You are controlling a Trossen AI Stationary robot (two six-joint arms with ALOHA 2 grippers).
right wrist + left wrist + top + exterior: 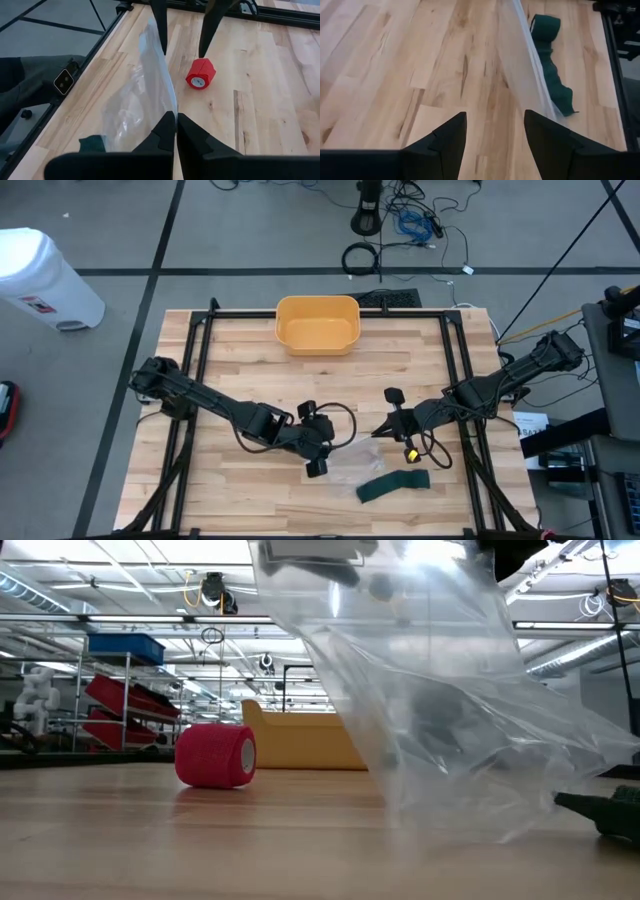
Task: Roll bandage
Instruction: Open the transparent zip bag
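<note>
A clear plastic bag [135, 100] stands raised between my two grippers, and it fills the low view [440, 710]. My right gripper [175, 117] is shut on it, right of the table's middle [383, 430]. A dark green bandage [550, 65] lies partly unrolled on the table by the bag, near the front edge [393, 485]. A red bandage roll [201, 74] lies on its side to the left of the bag. My left gripper [495, 130] is open and empty just left of the bag [318, 440], its fingers pointing toward the right gripper. My right gripper pinches the bag's upper edge [171, 107] between its two shut fingers, coming level from the table's right side. The plastic is drawn up to the fingers, and the bag's lower part [450, 825] rests on the table.
A yellow bin [317, 323] stands at the table's far edge, also in the low view [300, 740]. A black frame [200, 330] runs along the table's sides. Bare wood lies to the left and near the front left.
</note>
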